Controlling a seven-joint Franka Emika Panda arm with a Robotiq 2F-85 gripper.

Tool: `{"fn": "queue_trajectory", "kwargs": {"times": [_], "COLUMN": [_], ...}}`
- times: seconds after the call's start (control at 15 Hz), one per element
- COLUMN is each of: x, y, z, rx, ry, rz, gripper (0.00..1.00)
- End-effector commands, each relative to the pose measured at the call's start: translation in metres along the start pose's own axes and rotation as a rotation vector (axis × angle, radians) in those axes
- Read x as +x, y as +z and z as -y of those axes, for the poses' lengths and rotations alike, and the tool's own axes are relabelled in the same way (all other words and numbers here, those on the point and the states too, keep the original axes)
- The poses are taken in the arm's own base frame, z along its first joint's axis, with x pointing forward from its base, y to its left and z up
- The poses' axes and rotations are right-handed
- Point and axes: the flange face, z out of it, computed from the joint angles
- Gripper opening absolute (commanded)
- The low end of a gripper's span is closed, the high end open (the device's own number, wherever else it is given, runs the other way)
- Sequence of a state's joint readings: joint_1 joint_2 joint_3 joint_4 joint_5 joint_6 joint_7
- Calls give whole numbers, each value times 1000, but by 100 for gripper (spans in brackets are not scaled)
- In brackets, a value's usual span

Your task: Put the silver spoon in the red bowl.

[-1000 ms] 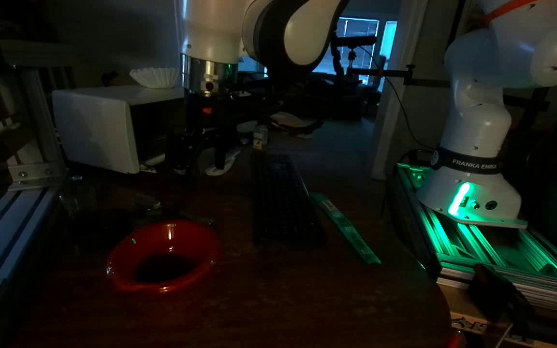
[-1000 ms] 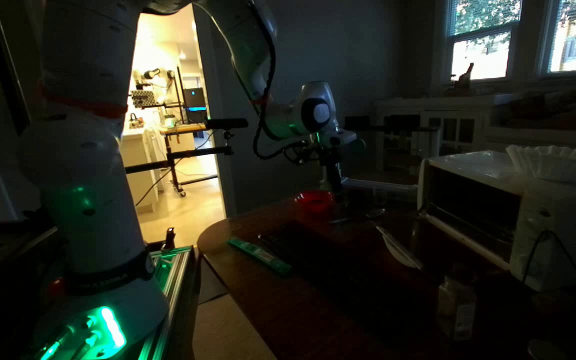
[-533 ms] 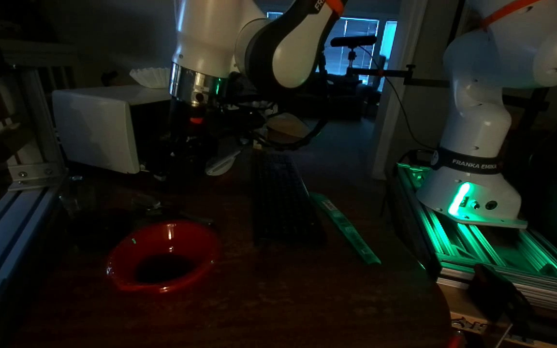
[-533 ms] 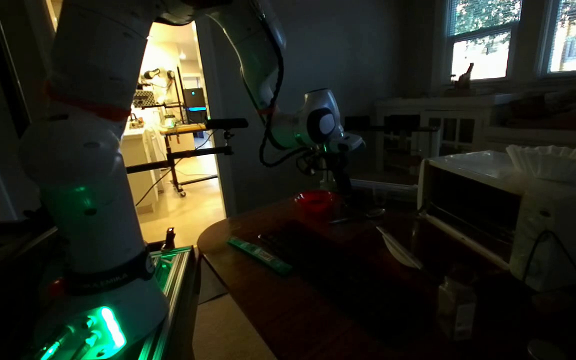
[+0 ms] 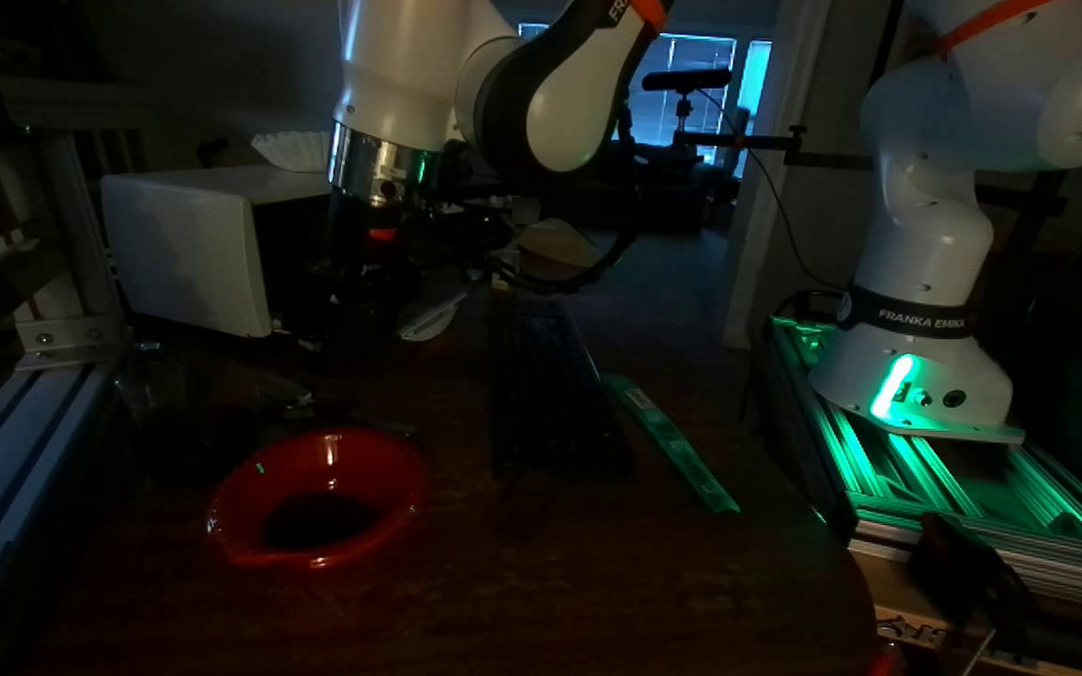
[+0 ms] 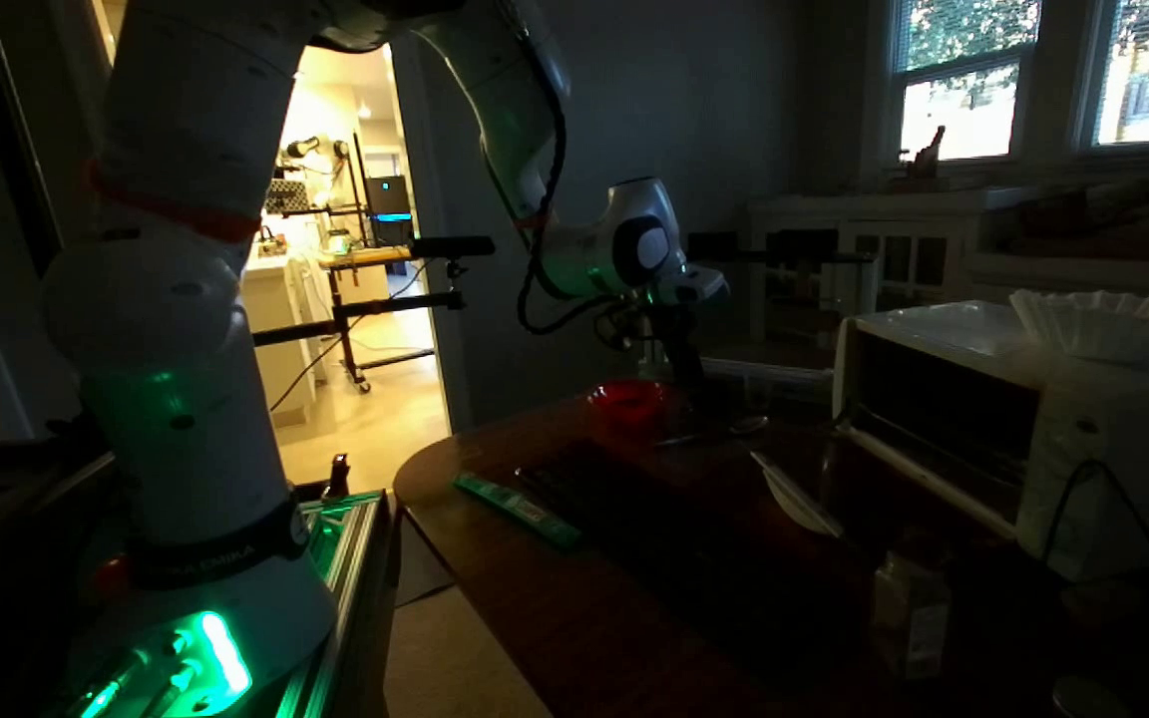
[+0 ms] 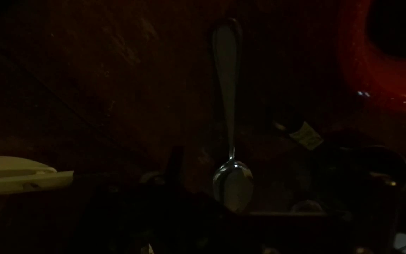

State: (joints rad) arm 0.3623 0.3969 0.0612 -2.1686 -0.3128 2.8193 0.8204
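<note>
Deep gloom, bright doorway [image 6: 390, 334] and windows [image 6: 958, 110]

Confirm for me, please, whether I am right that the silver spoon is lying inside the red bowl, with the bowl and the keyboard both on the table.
Not quite: the silver spoon is not inside the red bowl; the wrist view shows it lying on the table, apart from the bowl. The bowl and the keyboard are indeed both on the table.
</note>
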Motion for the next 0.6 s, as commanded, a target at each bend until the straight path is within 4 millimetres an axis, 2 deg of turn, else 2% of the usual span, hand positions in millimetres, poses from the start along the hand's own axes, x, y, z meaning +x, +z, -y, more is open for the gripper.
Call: {"fn": "queue_trajectory", "kwargs": {"times": [0.0,0.53], "x": [9,22], "y": [14,47], "z": [-7,-17], "rx": [18,13], "ry": [-37,-51], "rz": [-8,2], "gripper": [100,100]}}
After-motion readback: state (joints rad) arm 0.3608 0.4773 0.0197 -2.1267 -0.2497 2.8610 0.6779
